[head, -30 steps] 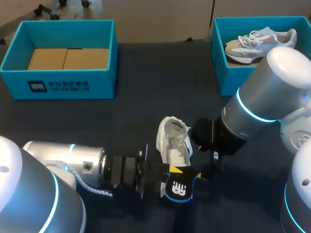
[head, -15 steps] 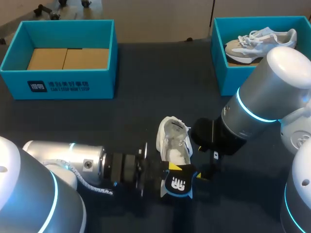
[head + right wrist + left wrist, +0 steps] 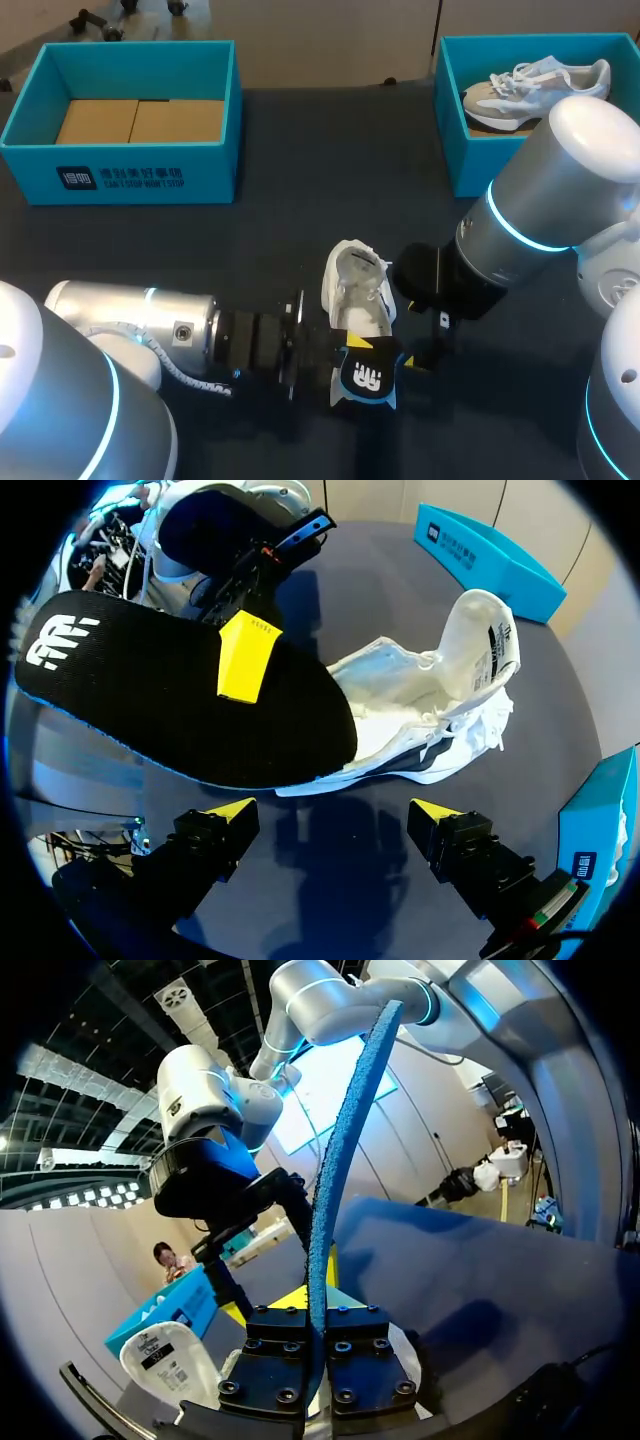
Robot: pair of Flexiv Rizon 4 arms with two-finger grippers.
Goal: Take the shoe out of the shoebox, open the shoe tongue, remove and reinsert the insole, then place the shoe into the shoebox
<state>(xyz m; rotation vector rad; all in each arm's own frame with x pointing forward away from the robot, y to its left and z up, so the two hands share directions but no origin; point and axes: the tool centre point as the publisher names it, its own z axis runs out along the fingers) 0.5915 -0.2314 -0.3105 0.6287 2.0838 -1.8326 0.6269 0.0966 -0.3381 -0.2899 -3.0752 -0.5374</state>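
Observation:
A white shoe (image 3: 358, 290) lies on the dark table with its tongue pulled up; the right wrist view shows the shoe (image 3: 440, 710) open just beyond the right fingers. My left gripper (image 3: 345, 357) is shut on the black insole (image 3: 368, 378), holding it over the near end of the shoe. In the left wrist view the insole (image 3: 340, 1160) stands edge-on, blue underside showing, clamped in the left gripper (image 3: 315, 1325). My right gripper (image 3: 335, 815) hovers open beside the shoe, the insole (image 3: 150, 700) ahead of it, nothing between its fingers. In the head view the right gripper (image 3: 425, 350) is partly hidden by its wrist.
A teal shoebox (image 3: 130, 160) lined with cardboard stands at the back left. A second teal shoebox (image 3: 470, 150) at the back right holds another grey-white shoe (image 3: 535, 85). My two arms crowd the table's front.
The left wrist has shifted slightly, carrying the insole a touch left and up. The shoe and the right arm have not moved.

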